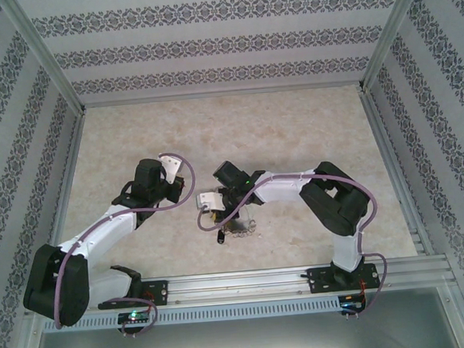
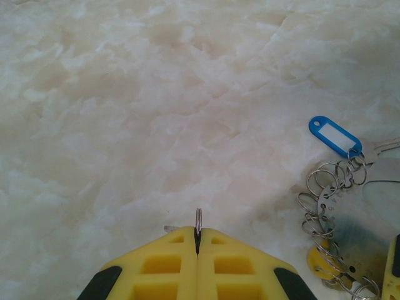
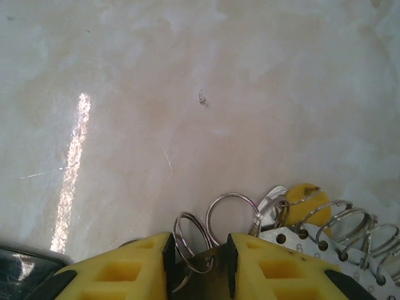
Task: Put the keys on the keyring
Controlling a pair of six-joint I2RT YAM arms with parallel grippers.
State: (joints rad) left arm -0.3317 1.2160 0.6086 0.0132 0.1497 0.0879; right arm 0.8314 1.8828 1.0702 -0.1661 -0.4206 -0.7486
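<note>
My left gripper (image 2: 197, 234) is shut, its yellow fingers pinching a small split ring (image 2: 198, 219) that stands edge-on above the tips. A sliver of metal (image 2: 169, 228) pokes out just left of it. The keyring (image 2: 331, 206), a silvery perforated plate with a row of rings, lies on the table to that gripper's right, carrying a blue tag (image 2: 334, 135) and a yellow tag (image 2: 320, 262). My right gripper (image 3: 199, 250) is part open around the keyring's edge, a dark part between its pads, two rings (image 3: 232, 215) jutting out. A key (image 3: 270, 203) and a yellow tag (image 3: 307, 199) hang beside.
The pale marbled tabletop (image 1: 229, 134) spreads beyond both arms. Patterned walls and aluminium posts (image 1: 44, 56) enclose it on three sides. A metal rail (image 1: 247, 283) runs along the near edge. The two grippers meet close together near the table's middle (image 1: 219, 211).
</note>
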